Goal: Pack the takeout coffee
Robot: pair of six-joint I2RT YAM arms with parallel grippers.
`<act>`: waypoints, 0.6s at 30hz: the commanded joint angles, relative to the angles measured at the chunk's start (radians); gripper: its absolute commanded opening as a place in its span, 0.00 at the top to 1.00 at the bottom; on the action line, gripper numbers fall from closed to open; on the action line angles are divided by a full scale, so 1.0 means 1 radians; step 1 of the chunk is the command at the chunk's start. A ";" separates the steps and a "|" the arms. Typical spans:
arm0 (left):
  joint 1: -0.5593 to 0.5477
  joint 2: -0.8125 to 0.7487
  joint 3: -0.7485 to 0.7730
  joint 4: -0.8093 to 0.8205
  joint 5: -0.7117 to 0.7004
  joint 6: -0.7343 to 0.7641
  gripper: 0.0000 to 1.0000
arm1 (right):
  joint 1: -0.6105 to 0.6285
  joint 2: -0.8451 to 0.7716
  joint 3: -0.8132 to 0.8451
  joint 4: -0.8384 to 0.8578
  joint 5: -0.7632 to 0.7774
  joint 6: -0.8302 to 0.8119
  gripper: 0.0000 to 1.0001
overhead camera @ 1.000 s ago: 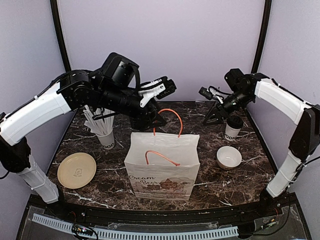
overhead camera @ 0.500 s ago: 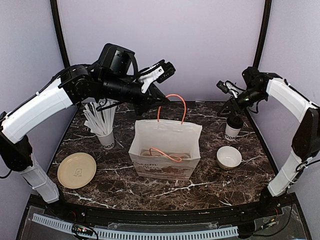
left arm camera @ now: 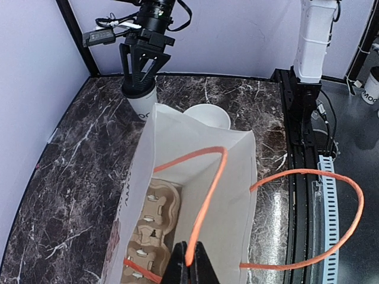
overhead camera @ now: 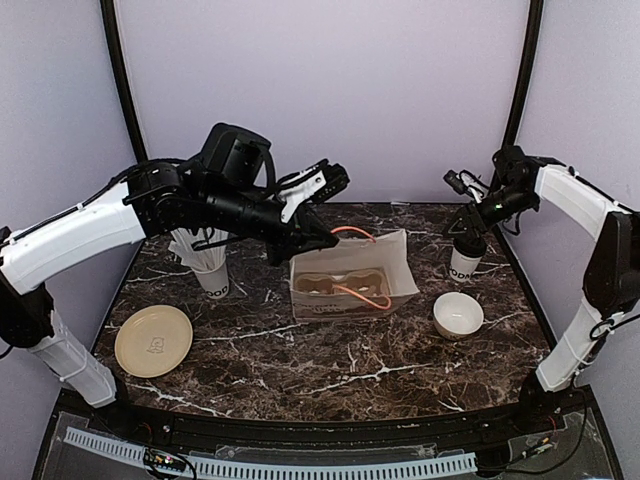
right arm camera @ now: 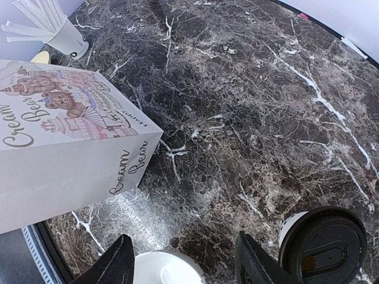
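The takeout coffee [overhead camera: 465, 260], a white paper cup with a black lid [right arm camera: 323, 248], stands at the right rear of the table. My right gripper [overhead camera: 468, 226] hangs just above it, open and empty. In the right wrist view the cup sits outside the right finger [right arm camera: 253, 264], not between the two. A white paper bag [overhead camera: 397, 264] printed "Cream Bear" is tilted mid-table, mouth open, with a brown cardboard cup carrier [left arm camera: 149, 228] inside. My left gripper [left arm camera: 189, 261] is shut on one orange handle [left arm camera: 210, 195] of the bag.
A white bowl [overhead camera: 458, 314] sits in front of the coffee cup, close to the right fingers. A cup of white straws [overhead camera: 210, 268] stands at the left rear and a beige plate [overhead camera: 153, 340] at the front left. The bag's second handle [left arm camera: 331, 177] loops out to the side.
My left gripper closed on the orange handle; the bag shifted back and now shows its open mouth. My right gripper moved right, over the lidded cup.
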 commanded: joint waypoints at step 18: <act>-0.180 -0.122 -0.171 0.124 0.056 -0.136 1.00 | 0.002 -0.062 -0.018 0.057 0.201 -0.015 0.35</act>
